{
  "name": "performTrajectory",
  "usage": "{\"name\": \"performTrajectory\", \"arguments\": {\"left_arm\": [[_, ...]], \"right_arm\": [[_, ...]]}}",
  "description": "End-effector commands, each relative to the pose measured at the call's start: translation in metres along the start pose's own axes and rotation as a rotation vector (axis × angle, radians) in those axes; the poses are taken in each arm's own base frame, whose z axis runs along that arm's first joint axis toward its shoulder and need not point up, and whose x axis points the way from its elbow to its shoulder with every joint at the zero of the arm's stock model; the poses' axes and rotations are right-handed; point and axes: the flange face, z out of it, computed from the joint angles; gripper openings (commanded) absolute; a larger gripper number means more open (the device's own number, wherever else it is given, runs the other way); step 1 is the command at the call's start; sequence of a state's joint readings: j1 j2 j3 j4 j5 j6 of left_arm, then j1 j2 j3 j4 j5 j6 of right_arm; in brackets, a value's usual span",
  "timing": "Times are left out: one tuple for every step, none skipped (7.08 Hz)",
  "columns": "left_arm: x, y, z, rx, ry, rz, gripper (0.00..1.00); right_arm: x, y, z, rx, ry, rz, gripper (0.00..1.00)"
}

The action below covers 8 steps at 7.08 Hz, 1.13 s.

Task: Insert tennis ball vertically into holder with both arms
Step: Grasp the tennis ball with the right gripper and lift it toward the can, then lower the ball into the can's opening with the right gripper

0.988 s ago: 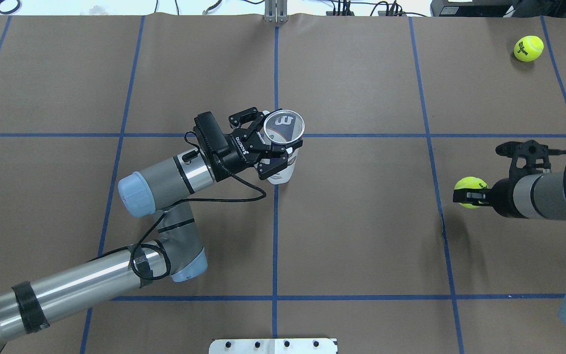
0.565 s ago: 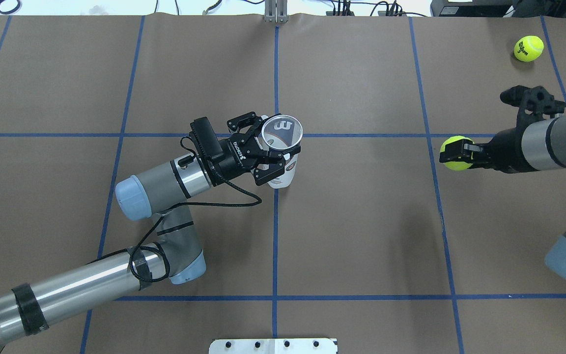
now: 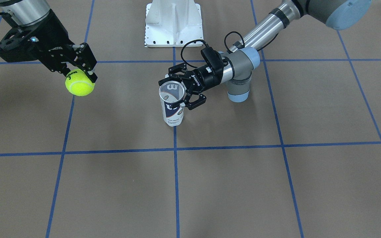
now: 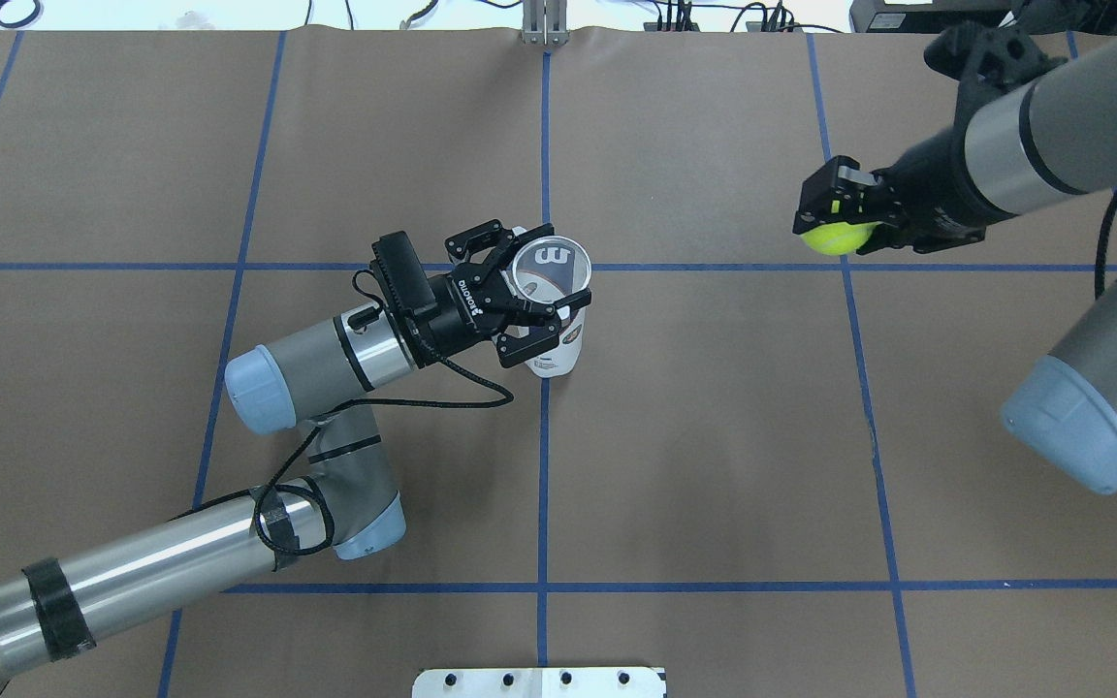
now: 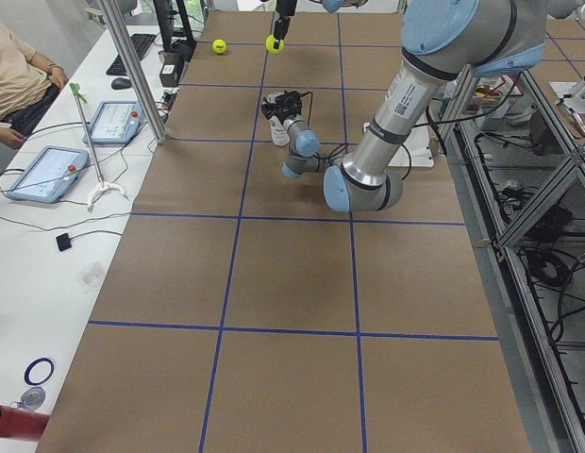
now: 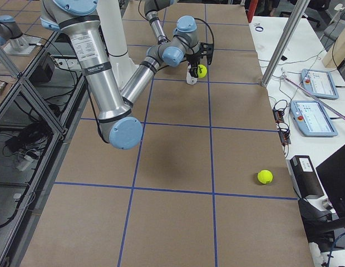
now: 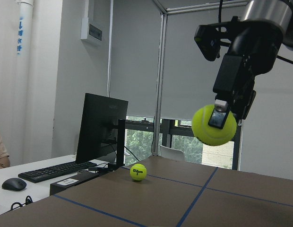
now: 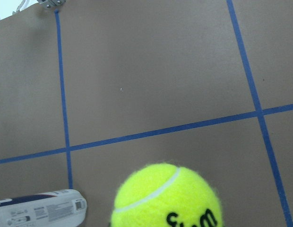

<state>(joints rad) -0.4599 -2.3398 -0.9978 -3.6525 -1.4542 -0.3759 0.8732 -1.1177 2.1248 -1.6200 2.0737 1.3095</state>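
Right pincer (image 4: 835, 218) grips tennis ball (image 4: 838, 237) (aloft) — left pincer (image 4: 531, 302) clasps holder (image 4: 556, 320).

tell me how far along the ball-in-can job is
Done: the left gripper holds the holder upright just above the table, mouth open, and the right gripper has a tennis ball clamped in the air. Left: carry the ball over the can's mouth, lower it in, release.

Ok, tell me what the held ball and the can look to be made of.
Tennis ball: fuzzy neon felt, matte, with a white seam and black print. Holder: seemingly clear glossy plastic; the W label shows through its open mouth, with a printed white-and-navy wrap around it.
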Motion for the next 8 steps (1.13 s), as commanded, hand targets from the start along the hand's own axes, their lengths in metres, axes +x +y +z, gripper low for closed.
{"name": "performTrajectory", "arguments": {"left_arm": [[0.000,0.002,-0.001,-0.005,-0.001,0.000,0.92],[0.000,0.002,-0.001,-0.005,0.001,0.000,0.92],[0.001,0.003,-0.001,-0.006,0.002,-0.001,0.93],[0.001,0.003,0.000,-0.007,0.001,-0.001,0.94],[0.000,0.007,-0.005,-0.016,-0.001,-0.001,0.95],[-0.001,0.010,-0.007,-0.024,-0.003,0.000,0.95],[-0.001,0.012,-0.008,-0.027,-0.004,-0.001,0.95],[-0.001,0.013,-0.008,-0.030,-0.004,-0.001,0.95]], "right_arm": [[-0.057,0.011,-0.003,-0.013,-0.027,0.047,0.00],[-0.087,0.011,-0.005,-0.021,-0.018,0.068,0.00],[-0.108,0.018,-0.008,-0.027,-0.003,0.068,0.00],[-0.124,0.021,-0.002,-0.024,0.008,0.063,0.00],[-0.135,0.021,0.003,-0.028,0.015,0.061,0.00],[-0.142,0.021,0.010,-0.032,0.031,0.066,0.00],[-0.159,0.028,0.023,-0.027,0.074,0.071,0.00],[-0.183,0.032,0.036,-0.029,0.111,0.075,0.00]]}}
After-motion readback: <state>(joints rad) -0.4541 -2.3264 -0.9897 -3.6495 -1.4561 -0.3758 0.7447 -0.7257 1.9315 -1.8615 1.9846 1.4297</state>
